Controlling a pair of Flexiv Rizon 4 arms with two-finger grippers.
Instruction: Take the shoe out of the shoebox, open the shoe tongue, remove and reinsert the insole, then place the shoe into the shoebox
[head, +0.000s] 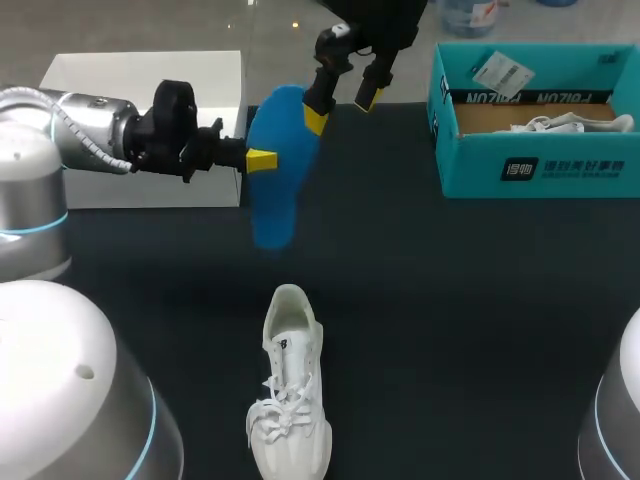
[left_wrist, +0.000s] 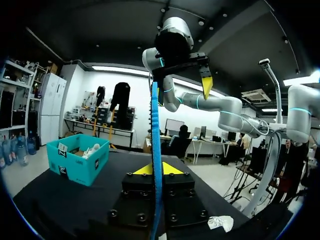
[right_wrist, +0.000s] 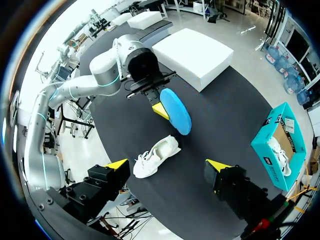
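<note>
The blue insole (head: 280, 170) was held clear of the counter (head: 480, 300) in the upper middle of the frame. It was clamped at its left edge by the left pincer (head: 264, 159), carried on the arm at the frame's left. In the left wrist view the insole (left_wrist: 157, 150) was seen edge-on and upright between the two yellow tips, both pressed against it.

The right pincer (head: 342, 108) was seen at the top centre with its fingers spread apart and nothing gripped. One yellow tip was seen at the insole's upper right edge, though contact could not be judged.

The white shoe (head: 288, 400) was laid on the counter in the lower middle, laces up and toe toward the bottom edge. The teal shoebox (head: 480, 170) was set open at the upper right, with a second white shoe (head: 570, 124) seen inside. A white block (head: 150, 75) was placed at the upper left.
</note>
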